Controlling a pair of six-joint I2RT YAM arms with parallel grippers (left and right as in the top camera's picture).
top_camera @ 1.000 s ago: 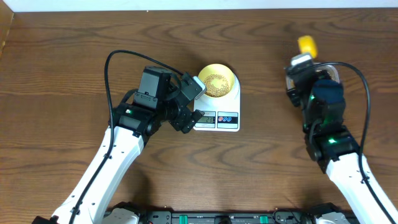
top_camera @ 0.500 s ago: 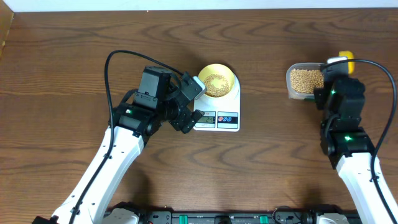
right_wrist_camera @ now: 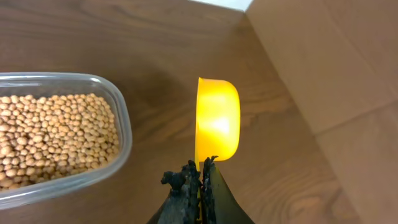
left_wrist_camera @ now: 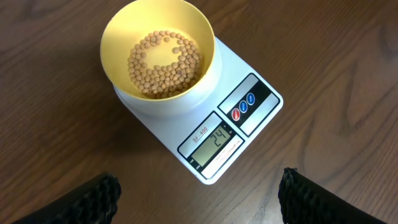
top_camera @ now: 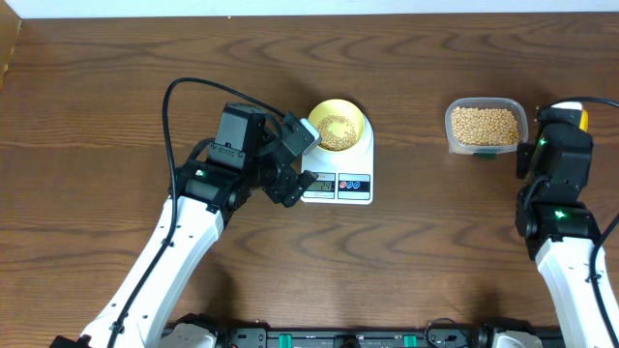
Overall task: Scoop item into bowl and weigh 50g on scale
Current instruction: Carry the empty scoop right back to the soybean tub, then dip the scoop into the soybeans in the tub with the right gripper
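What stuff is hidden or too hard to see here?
Overhead: number on the scale is too small to read.
Overhead: yellow scoop mostly hidden by the right arm.
Right wrist: clear tub cut off by the left edge.
Left wrist: left gripper cut off below its fingertips by the bottom edge.

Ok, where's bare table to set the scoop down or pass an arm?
Free: the table between the scale and the clear tub, and the near strip between the left arm and right arm. Crowded: left of the scale, by the left gripper, and right of the tub, where the right gripper holds the yellow scoop.
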